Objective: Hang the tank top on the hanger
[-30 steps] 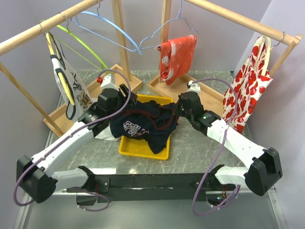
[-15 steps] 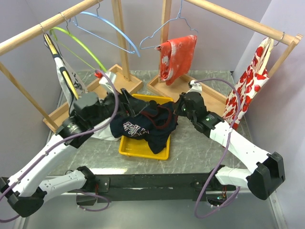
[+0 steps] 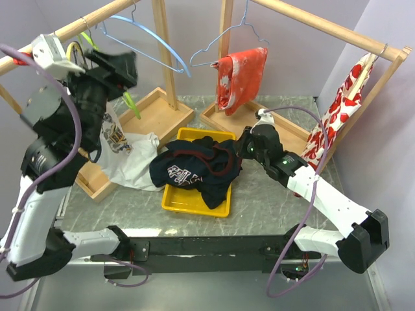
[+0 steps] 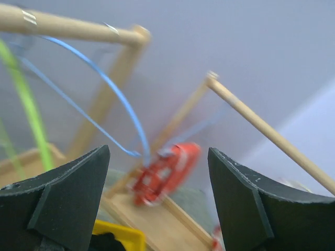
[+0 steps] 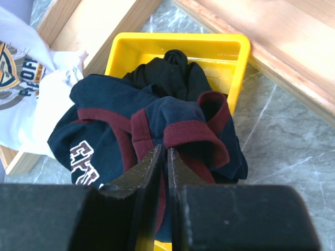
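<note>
Left arm point(image 3: 32, 201), right arm point(image 3: 331, 201): white shells, black joints. Purple cable point(image 3: 78, 126) behind each wrist. Left gripper point(image 4: 158, 151) fingers point(image 4: 68, 193) blunt black wedges; right gripper point(image 5: 164, 154) fingers point(image 5: 141, 178) thin black blades.

Ahead of the left gripper point(image 4: 158, 151) — blue hanger point(image 4: 104, 79) and, seemingly nearer, lime-green hanger point(image 4: 29, 107) — open air rightward

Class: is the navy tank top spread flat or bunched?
Bunched: the tank top lies crumpled in a heap over the yellow tray, its trim folded over.

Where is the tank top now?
Top view: the tank top is heaped at the centre on the yellow tray, white shirt to its left, right pincer at its right edge.
</note>
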